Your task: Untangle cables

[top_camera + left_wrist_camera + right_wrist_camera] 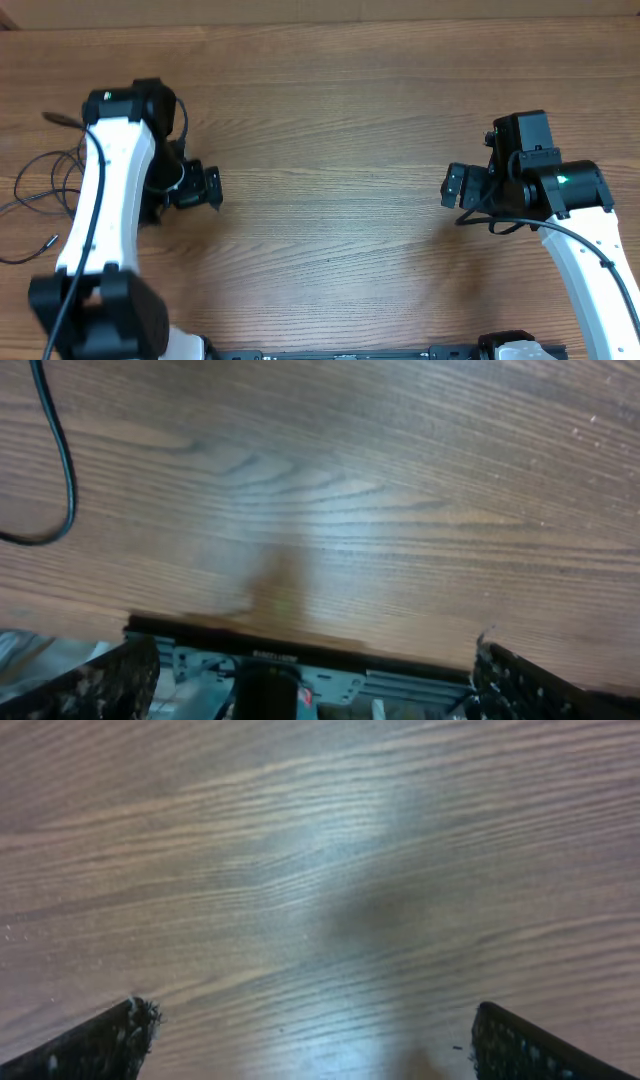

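Note:
The cables [40, 185] lie in thin black loose loops at the table's far left, partly hidden under my left arm; one small plug tip [48, 240] points toward the back right. In the left wrist view, one curve of a cable [62, 460] shows at the upper left. My left gripper [212, 188] [315, 680] hangs open over bare wood to the right of the cables, with nothing between its fingers [95, 685]. Far off on the right side, my right gripper [452, 186] [315, 1040] is also open and empty, its fingers [530, 1045] framing only wood grain.
A wooden table [330, 130] fills the overhead view. Its front edge and a metal frame rail [400, 680] show below the left gripper. The right arm's own thicker black cable [500, 222] loops beside its wrist.

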You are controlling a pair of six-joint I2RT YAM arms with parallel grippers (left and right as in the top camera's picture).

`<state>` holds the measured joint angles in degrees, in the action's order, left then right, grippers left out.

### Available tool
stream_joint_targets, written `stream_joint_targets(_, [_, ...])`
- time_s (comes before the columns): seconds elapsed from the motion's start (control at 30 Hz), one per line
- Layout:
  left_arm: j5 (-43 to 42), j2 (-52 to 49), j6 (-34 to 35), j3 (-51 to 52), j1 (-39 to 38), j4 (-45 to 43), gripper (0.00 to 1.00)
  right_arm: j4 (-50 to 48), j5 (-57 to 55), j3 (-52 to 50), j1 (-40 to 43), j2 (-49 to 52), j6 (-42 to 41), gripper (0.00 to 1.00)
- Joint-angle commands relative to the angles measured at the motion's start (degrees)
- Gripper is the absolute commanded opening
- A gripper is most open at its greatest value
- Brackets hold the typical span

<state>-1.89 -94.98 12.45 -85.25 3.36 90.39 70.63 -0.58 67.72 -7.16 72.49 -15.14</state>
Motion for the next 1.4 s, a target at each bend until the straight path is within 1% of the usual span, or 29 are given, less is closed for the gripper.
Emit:
stream_joint_targets(0.0, [-0.50,8.33,0.17,4.42,-0.17,-2.73,1.00,-0.04,-1.11,-0.50,0.04,-3.10,0.22,1.00])
stream_joint_targets(0.17, [-1.62,19.61,-1.09,7.85,-0.17,-7.93,1.00,-3.69,-1.51,-6.27,0.04,-11.41,0.42,1.00])
stream_joint_targets(0.23, [-1.57,24.04,-1.09,8.59,-0.17,-9.84,1.00,-5.88,-1.57,-9.86,0.04,-16.65,0.46,1.00])
stream_joint_targets(0.33, [-1.81,33.70,-1.62,11.08,-0.44,-14.53,0.96,-9.11,-1.75,-15.43,0.04,-25.90,0.39,1.00])
stream_joint_targets(0.37, [-1.81,35.87,-1.77,11.82,-0.55,-15.67,0.96,-9.53,-1.73,-16.20,0.04,-27.45,0.37,1.00])
stream_joint_targets(0.4, [-1.73,39.69,-1.75,13.25,-0.81,-17.59,0.96,-10.10,-1.73,-17.53,0.04,-31.08,0.17,1.00])
stream_joint_targets(0.43, [-1.73,43.15,-1.77,14.51,-0.85,-19.34,1.00,-10.12,-1.75,-18.05,0.04,-33.66,0.22,1.00])
stream_joint_targets(0.53, [-0.55,50.84,-1.75,16.90,-0.81,-22.58,1.00,-10.10,-1.95,-18.25,0.07,-39.01,0.22,1.00])
stream_joint_targets(0.63, [-0.44,56.02,-1.75,17.29,-0.81,-25.14,1.00,-10.21,-1.88,-18.27,0.04,-40.94,0.17,1.00])
stream_joint_targets(0.77, [-0.46,58.84,-1.75,17.29,-0.81,-23.15,1.00,-10.82,-1.73,-18.27,0.04,-40.81,0.22,1.00])
stream_joint_targets(1.1, [-0.48,58.88,-1.75,17.29,-0.81,-15.23,1.00,-10.12,-1.73,-18.27,0.04,-40.81,0.22,1.00])
stream_joint_targets(1.37, [-0.46,58.88,-1.75,17.29,-0.81,-13.90,1.00,-10.12,-1.73,-18.27,0.04,-40.81,0.22,1.00])
